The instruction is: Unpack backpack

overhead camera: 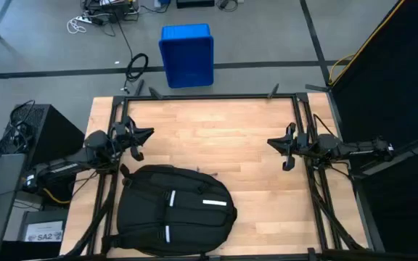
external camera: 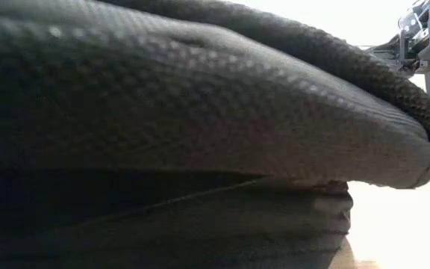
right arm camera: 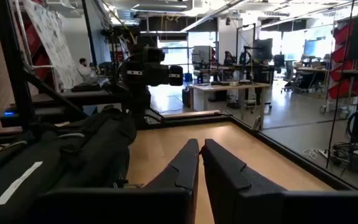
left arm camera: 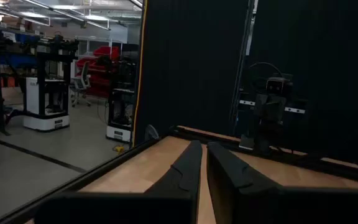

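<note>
The black backpack (overhead camera: 173,210) lies flat on the wooden table near the front edge, left of centre, its side with white stripes facing up. It fills most of the low view (external camera: 163,127) and shows in the right wrist view (right arm camera: 55,162). My left gripper (overhead camera: 138,141) hovers at the table's left side, just beyond the backpack's far edge, fingers shut on nothing (left arm camera: 202,163). My right gripper (overhead camera: 283,151) hovers at the table's right side, well clear of the backpack, fingers shut on nothing (right arm camera: 200,160).
A blue crate (overhead camera: 187,54) stands on the floor beyond the table's far edge. Black frame rails (overhead camera: 209,96) run along the table's edges. Bare wood (overhead camera: 216,138) lies between the two grippers and right of the backpack.
</note>
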